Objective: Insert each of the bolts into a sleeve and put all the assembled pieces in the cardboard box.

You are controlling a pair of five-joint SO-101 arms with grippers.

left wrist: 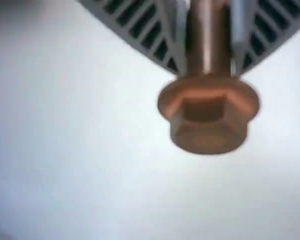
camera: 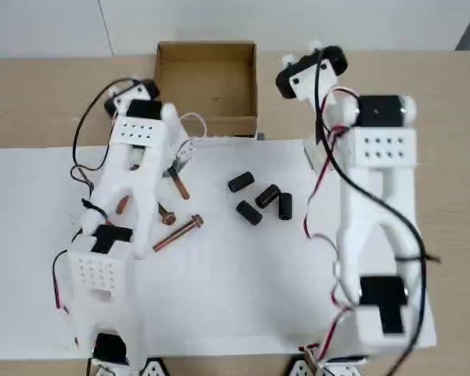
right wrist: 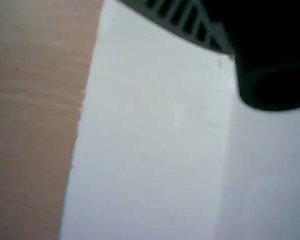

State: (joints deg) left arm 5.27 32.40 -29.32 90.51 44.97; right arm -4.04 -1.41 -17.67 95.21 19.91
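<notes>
Left gripper (left wrist: 208, 50) pinches a copper bolt (left wrist: 208, 112) by the shank, ribbed fingers (left wrist: 140, 35) pressed on both sides. The hex flange head sticks out past the tips, over the white sheet (camera: 243, 298). In the high view that bolt sits upper left of centre, long axis near vertical in frame and leaning a bit to lower right.

Right gripper (camera: 310, 153) hangs at the sheet's upper right corner. Can't tell its state; a black shape sits close to the lens in the right wrist view, identity unclear.

Surface: sheet covers most of a light wood table (camera: 31, 94), w/ a pale wall (camera: 219, 19) along the top. Sheet's right edge runs beside bare wood in the right wrist view. Widest open stretch of sheet is lower centre, btwn the two arms.

Cardboard box (camera: 158, 78) is at top centre, open side up, its near wall at the sheet's top edge.

Four black sleeves (camera: 267, 195) lie clustered at centre, close together, axes pointing different ways.

Long bolt (camera: 178, 233) lies flat left of centre on a diagonal, head to upper right. Short bolt (camera: 166, 211) is just above it. Another bolt (camera: 123, 205) is partly under the left arm.
</notes>
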